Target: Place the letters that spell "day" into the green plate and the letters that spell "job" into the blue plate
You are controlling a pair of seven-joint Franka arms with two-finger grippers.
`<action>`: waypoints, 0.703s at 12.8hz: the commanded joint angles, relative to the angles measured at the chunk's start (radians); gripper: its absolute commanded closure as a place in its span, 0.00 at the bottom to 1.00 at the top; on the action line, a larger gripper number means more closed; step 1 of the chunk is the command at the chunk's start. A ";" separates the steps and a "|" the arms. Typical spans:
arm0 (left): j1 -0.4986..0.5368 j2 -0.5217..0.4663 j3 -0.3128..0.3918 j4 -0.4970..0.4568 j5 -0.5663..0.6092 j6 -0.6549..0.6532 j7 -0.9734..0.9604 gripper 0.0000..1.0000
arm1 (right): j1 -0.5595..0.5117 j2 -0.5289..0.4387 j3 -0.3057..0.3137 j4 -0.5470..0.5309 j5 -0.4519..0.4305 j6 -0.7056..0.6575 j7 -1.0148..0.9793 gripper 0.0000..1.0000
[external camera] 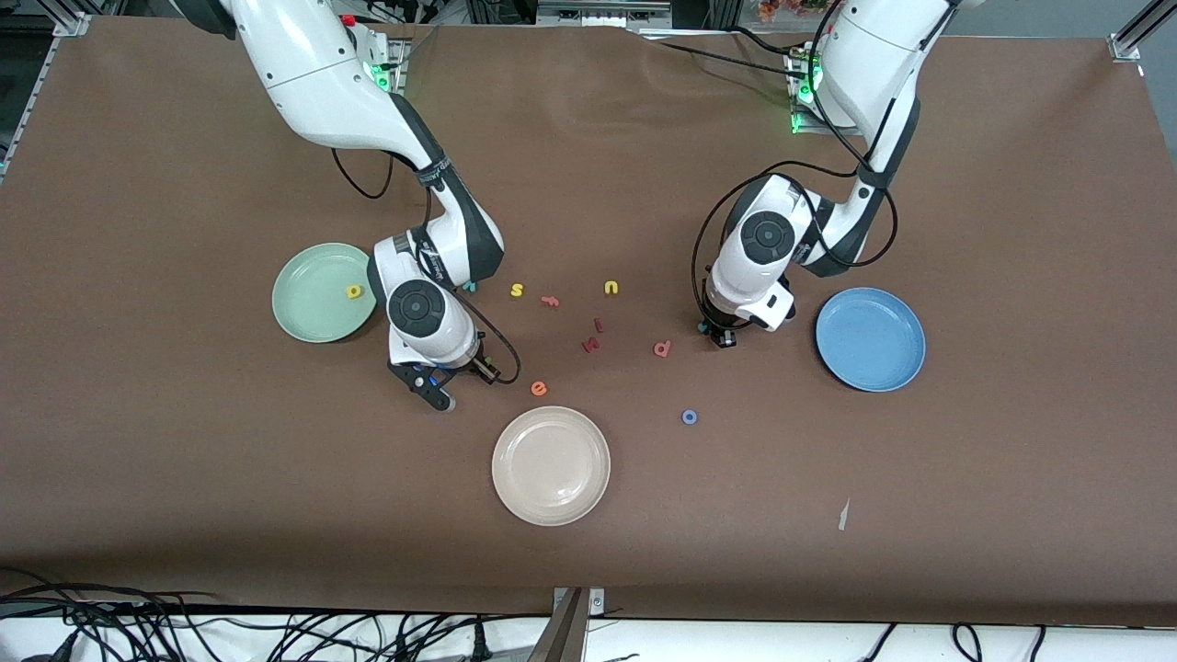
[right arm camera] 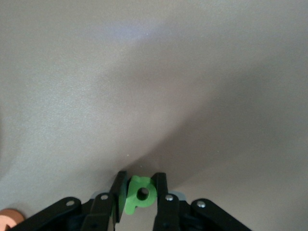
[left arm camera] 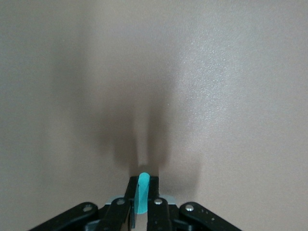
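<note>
Left gripper (left arm camera: 142, 202): jaws pinch thin teal letter (left arm camera: 142, 192), probably the "j", edge-on between pads. Right gripper (right arm camera: 140, 192): green round-bowled letter (right arm camera: 139, 194) sits between 2 jaws, contact unclear.

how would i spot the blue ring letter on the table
Start at the round cream-white plate, the plate nearest the front camera. Toward the left arm's end of the table from it lies the small blue ring letter, alone on brown cloth. It is the only closed ring among the letters.

Brown cloth-covered table (external camera: 1011, 515), metal frame brackets at its corners, black cables (external camera: 276, 630) along its lower edge
</note>
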 commanded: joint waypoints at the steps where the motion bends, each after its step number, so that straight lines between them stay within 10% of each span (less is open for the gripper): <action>1: 0.004 0.013 0.001 0.013 0.028 0.000 -0.021 1.00 | 0.012 0.014 -0.001 0.006 0.014 0.016 -0.004 0.83; 9: 0.036 -0.025 -0.004 0.148 0.027 -0.221 0.205 1.00 | -0.043 -0.119 -0.019 0.014 0.016 -0.177 -0.238 0.88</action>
